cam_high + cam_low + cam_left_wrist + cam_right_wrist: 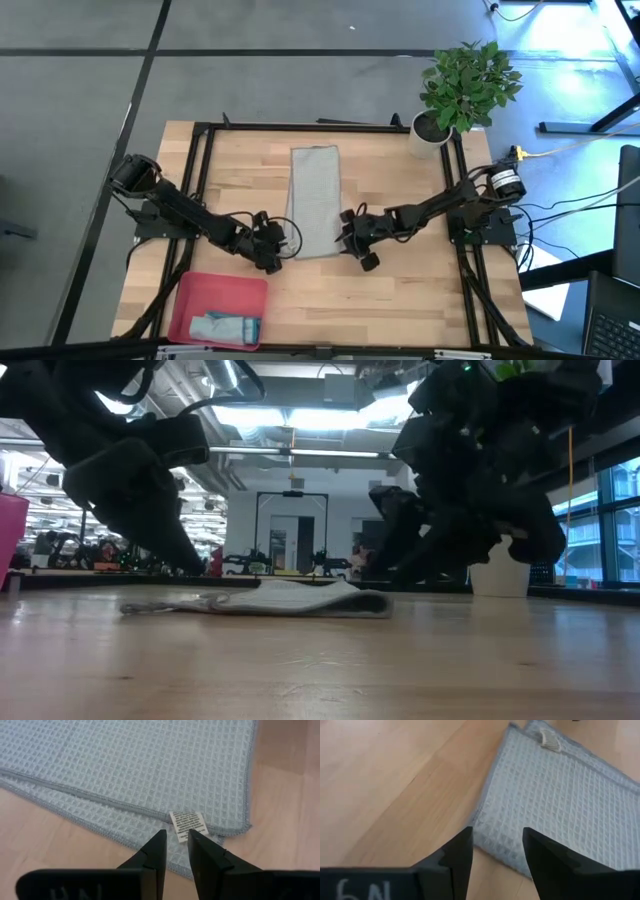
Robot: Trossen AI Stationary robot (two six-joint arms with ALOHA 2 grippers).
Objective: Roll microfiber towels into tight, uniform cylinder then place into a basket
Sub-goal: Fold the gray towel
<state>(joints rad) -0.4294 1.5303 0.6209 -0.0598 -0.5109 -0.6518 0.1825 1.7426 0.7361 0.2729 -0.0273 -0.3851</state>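
Note:
The light grey towel point(315, 200) lies flat on the table's middle, folded into a long strip of two layers that runs from far to near. My left gripper point(278, 250) is slightly open at the strip's near left corner, its tips point(176, 836) by a white label point(188, 824). My right gripper point(352, 245) is open at the near right corner point(492, 847), one finger on either side of it, touching nothing. The pale blue-teal towel point(225, 327) lies rolled in the pink-red tray point(218, 290). My left gripper's fingertips point(159, 840) stand over the edge of the towel's lower layer point(140, 837), beside the white label, slanting down from the table's left. I cannot tell whether they touch the cloth.
The pink-red tray stands at the table's near left corner. A white plant pot point(430, 135) with a green plant stands at the far right corner. Bare wood lies near of the towel, between the two grippers.

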